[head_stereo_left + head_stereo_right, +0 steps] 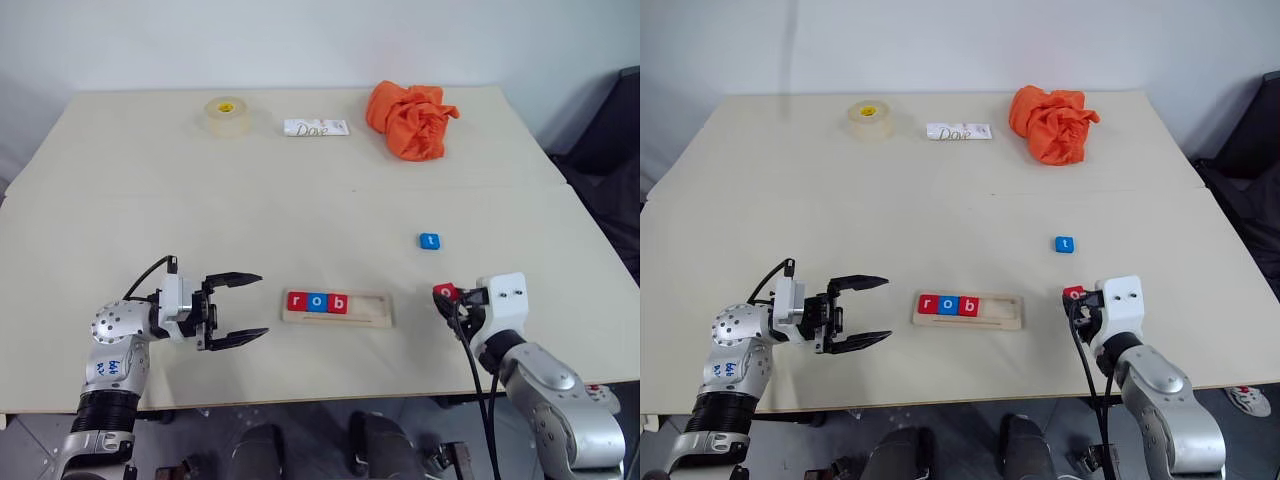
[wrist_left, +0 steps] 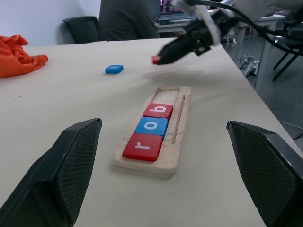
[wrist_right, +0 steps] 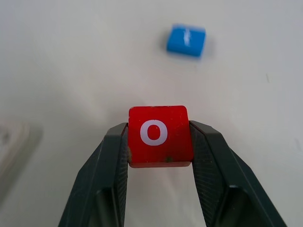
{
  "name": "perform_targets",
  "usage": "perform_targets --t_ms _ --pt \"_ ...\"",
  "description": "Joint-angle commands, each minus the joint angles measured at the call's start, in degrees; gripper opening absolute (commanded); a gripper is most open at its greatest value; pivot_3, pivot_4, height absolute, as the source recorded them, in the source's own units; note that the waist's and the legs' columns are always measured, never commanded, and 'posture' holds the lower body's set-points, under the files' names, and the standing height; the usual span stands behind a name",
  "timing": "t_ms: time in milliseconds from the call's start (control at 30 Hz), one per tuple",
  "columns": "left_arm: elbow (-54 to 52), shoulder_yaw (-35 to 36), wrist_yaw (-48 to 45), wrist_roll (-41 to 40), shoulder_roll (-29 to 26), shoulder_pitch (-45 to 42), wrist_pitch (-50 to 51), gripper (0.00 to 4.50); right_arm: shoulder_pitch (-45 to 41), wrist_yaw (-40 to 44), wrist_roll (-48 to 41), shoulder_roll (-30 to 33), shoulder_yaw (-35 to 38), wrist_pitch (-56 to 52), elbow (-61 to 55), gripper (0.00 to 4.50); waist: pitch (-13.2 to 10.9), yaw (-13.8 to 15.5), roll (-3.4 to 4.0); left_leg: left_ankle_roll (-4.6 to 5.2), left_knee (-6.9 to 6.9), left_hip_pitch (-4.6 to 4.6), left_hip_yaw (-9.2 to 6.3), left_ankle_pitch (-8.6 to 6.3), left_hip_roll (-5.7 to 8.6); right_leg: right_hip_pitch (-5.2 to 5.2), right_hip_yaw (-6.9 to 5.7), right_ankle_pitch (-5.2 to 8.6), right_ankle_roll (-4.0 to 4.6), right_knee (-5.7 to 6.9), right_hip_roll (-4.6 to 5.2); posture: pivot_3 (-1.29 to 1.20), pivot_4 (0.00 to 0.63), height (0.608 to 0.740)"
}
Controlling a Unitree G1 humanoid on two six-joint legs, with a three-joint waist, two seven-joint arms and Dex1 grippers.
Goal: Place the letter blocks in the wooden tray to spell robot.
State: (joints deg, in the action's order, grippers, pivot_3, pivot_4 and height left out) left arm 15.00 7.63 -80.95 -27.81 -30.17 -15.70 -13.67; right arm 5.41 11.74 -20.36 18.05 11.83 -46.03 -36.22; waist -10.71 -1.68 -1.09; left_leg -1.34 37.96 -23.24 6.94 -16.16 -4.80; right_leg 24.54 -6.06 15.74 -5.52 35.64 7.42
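On the pale surface (image 1: 300,200) lies the wooden tray (image 1: 370,310), near the front edge between the two arms. Three letter blocks sit side by side in the left part of its slot: a red r block (image 1: 297,301), a blue o block (image 1: 317,302) and a red b block (image 1: 339,303), touching one another. The right part of the slot is bare.

The right pincer (image 3: 158,142) is closed on a red o block (image 3: 158,135), its two black fingers pressing the block's opposite sides, the white letter facing up. It holds the block above the surface, just right of the tray.

A blue t block (image 1: 429,241) lies flat on the surface, beyond the right pincer and apart from the tray.

The left pincer (image 1: 240,310) hangs level to the left of the tray, pointing toward it, its fingers spread wide and holding nothing.

Along the far edge sit a roll of tape (image 1: 227,116), a white Dove packet (image 1: 316,128) and a crumpled orange cloth (image 1: 410,120).
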Motion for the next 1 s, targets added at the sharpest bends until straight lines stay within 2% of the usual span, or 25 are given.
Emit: perform_targets --t_ms 33,267,467,567,633,767,833,933,1000 --pt "-0.3 0.1 -1.2 -1.5 -0.4 -0.6 0.7 4.5 1.3 -2.7 -0.7 -2.6 -0.4 -1.0 -4.6 1.46 0.0 -0.1 0.0 -0.01 0.0 0.02 -0.02 0.0 -0.04 0.0 0.0 0.0 0.0 0.01 -0.05 0.0 0.15 0.74" --pt "-0.8 0.8 -1.9 -1.5 -1.2 -0.5 1.6 4.5 1.2 -3.5 -0.3 -3.6 -1.6 -0.2 -4.1 1.46 0.0 0.1 0.0 -0.01 0.0 0.0 -0.04 0.0 -0.03 0.0 0.0 0.01 0.02 -0.02 -0.04 0.0 0.15 0.74" --pt "-1.9 1.3 -1.5 -1.5 -1.5 0.4 2.0 4.5 1.0 -2.6 -0.4 -2.9 -1.4 1.1 -3.2 3.51 0.0 0.1 0.0 0.0 0.0 -0.01 -0.03 0.0 -0.03 0.0 0.0 0.01 0.02 -0.03 -0.04 0.0 0.15 0.74" --pt "-2.2 1.4 -1.3 -1.5 -1.6 0.8 2.0 4.5 0.5 0.2 -1.0 -0.2 -0.9 1.4 -3.5 4.45 0.0 0.1 0.0 0.0 -0.01 -0.01 -0.03 0.0 -0.03 0.0 0.0 0.02 0.02 -0.03 -0.04 0.0 0.15 0.74" --pt "-2.2 1.3 -1.1 -1.5 -1.5 0.8 1.9 4.5 -0.2 3.5 -1.6 3.2 -0.4 1.3 -3.3 4.45 0.0 0.1 0.0 0.0 -0.01 -0.01 -0.03 -0.01 -0.03 0.0 0.0 0.02 0.02 -0.04 -0.04 0.0 0.15 0.74" --pt "-1.7 0.9 -0.9 -1.3 -1.0 0.4 1.4 4.5 -2.8 16.2 -1.3 16.5 -1.7 4.4 0.4 4.45 0.0 0.1 0.0 0.01 0.0 -0.01 -0.05 -0.01 -0.01 -0.02 0.0 0.01 0.02 -0.05 -0.03 0.0 0.15 0.74" --pt "-1.4 0.7 -0.9 -1.2 -0.8 0.1 1.3 4.5 -3.8 20.8 -1.5 20.8 -2.3 6.6 2.7 4.45 0.0 0.2 0.0 0.01 0.0 -0.01 -0.03 -0.01 -0.01 -0.02 0.0 0.01 0.02 -0.06 -0.03 0.0 0.15 0.74" --pt "-0.6 0.4 -1.2 -1.0 -0.3 -0.6 0.7 4.5 -7.4 32.3 -0.7 29.8 -5.3 11.0 9.6 4.45 0.0 0.2 -0.01 0.01 -0.02 -0.01 -0.07 -0.01 -0.03 -0.02 -0.04 0.02 0.02 -0.07 -0.07 0.0 0.15 0.74" --pt "-0.1 0.2 -1.2 -0.7 0.1 -1.0 0.4 4.5 -11.0 37.8 0.4 33.6 -8.0 13.9 14.9 4.45 0.0 0.1 -0.03 0.02 -0.01 0.0 -0.01 -0.01 0.0 -0.02 0.0 0.0 -0.01 -0.08 -0.03 0.0 0.15 0.74"
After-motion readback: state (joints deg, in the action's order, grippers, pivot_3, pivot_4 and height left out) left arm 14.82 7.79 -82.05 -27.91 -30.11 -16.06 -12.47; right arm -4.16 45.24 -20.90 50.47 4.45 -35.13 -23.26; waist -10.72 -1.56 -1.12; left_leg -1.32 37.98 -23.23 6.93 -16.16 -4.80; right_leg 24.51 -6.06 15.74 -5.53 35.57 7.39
